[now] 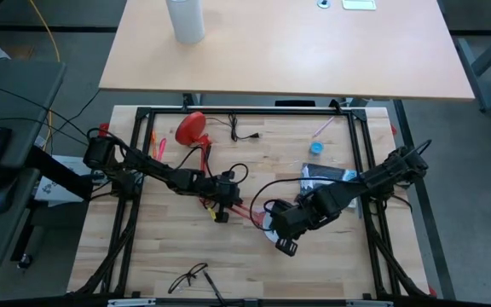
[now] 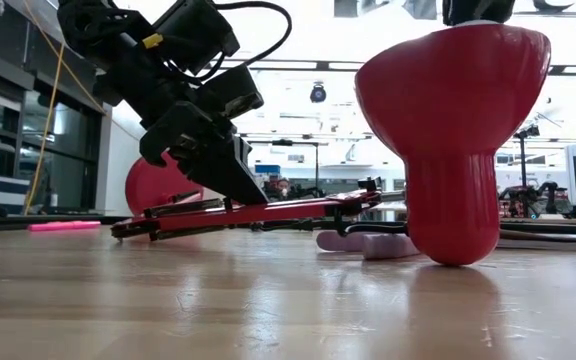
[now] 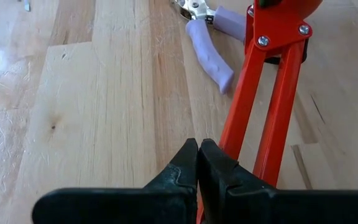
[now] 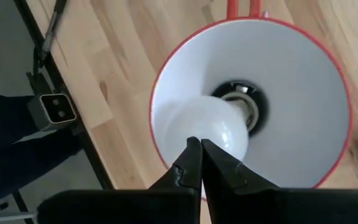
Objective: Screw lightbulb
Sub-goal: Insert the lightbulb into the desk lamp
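The white frosted lightbulb (image 4: 204, 127) sits inside the red lamp's white-lined cone shade (image 4: 303, 81), its screw base in the dark socket (image 4: 246, 104). The shade (image 2: 458, 130) stands mouth up, its narrow end on the table. My right gripper (image 4: 201, 154) is shut above the shade, pointing down at the bulb's globe; it also shows in the high view (image 1: 281, 230). My left gripper (image 3: 198, 152) is shut at the lamp's red two-rod arm (image 3: 272, 112), left of the shade (image 1: 226, 203). My left gripper's shut fingers (image 2: 230, 172) come down slanting from the table's left onto the lamp's red arm (image 2: 268, 208), about midway along it. The arm lies low and slightly tilted over the table. My right gripper's shut tips stand in front of the bulb's globe (image 4: 225, 140); I cannot tell whether they touch it.
Purple-handled pliers (image 3: 211, 46) lie on the table beside the lamp's arm. The lamp's round base (image 1: 191, 128), a black cable (image 1: 242, 133), a blue tape roll (image 1: 315, 147), a pink pen (image 1: 322, 129) and a dark pen-like tool lie around. A tall white cylinder (image 1: 186, 19) stands on the far table.
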`<state>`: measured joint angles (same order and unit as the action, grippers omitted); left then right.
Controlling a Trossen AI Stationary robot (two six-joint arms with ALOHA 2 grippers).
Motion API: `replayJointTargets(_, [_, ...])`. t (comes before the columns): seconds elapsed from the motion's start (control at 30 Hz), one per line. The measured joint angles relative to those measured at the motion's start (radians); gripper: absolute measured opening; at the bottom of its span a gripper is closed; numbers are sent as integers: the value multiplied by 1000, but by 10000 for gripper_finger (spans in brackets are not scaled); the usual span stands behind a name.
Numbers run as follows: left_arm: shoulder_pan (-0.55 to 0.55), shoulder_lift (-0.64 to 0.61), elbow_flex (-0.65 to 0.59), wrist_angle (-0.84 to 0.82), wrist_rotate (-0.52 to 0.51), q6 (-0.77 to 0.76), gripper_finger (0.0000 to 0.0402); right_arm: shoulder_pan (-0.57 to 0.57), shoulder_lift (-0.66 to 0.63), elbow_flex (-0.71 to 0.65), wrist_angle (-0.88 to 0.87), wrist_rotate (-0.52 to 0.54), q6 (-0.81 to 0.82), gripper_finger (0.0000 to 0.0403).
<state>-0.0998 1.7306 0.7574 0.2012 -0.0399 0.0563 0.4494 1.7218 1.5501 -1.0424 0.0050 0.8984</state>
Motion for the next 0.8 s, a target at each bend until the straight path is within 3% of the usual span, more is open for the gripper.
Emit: replayJointTargets(0.8, [0,0,1,7,1,0,0,40,25,-1,2,-4,-39,0])
